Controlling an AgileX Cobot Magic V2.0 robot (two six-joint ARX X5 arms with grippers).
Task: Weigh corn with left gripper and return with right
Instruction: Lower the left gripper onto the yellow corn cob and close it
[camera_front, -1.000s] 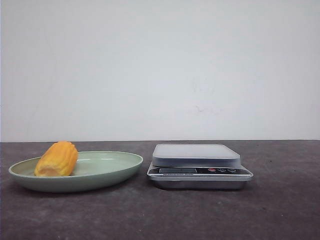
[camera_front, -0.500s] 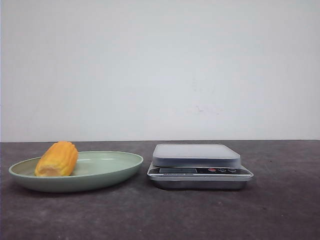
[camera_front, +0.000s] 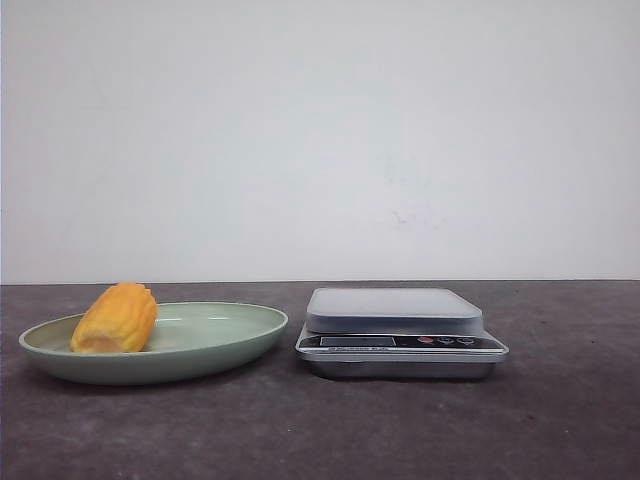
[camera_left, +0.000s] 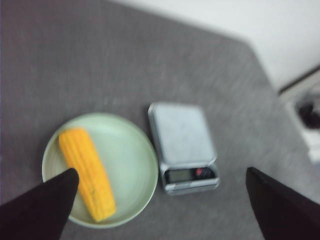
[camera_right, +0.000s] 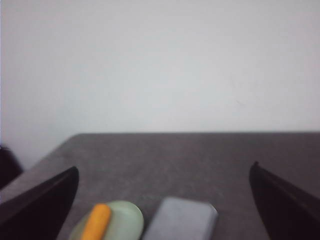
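Observation:
The corn (camera_front: 115, 318), a yellow-orange cob piece with a paler cut end, lies on the left part of a pale green plate (camera_front: 230, 335). A silver kitchen scale (camera_front: 398, 330) stands just right of the plate, its platform bare. In the left wrist view the corn (camera_left: 87, 172), the plate (camera_left: 135, 170) and the scale (camera_left: 183, 145) show far below my left gripper (camera_left: 160, 200), which is open and empty. In the right wrist view my right gripper (camera_right: 162, 192) is open and empty, high and well back from the corn (camera_right: 96, 222) and the scale (camera_right: 181, 219).
The dark grey table (camera_front: 560, 420) runs to a white wall (camera_front: 320, 140) behind. In the left wrist view the table's edge and some pale equipment (camera_left: 305, 107) show beyond the scale's side.
None on the table. The corn, plate and scale stay in place, apart from a very slight shift of the view.

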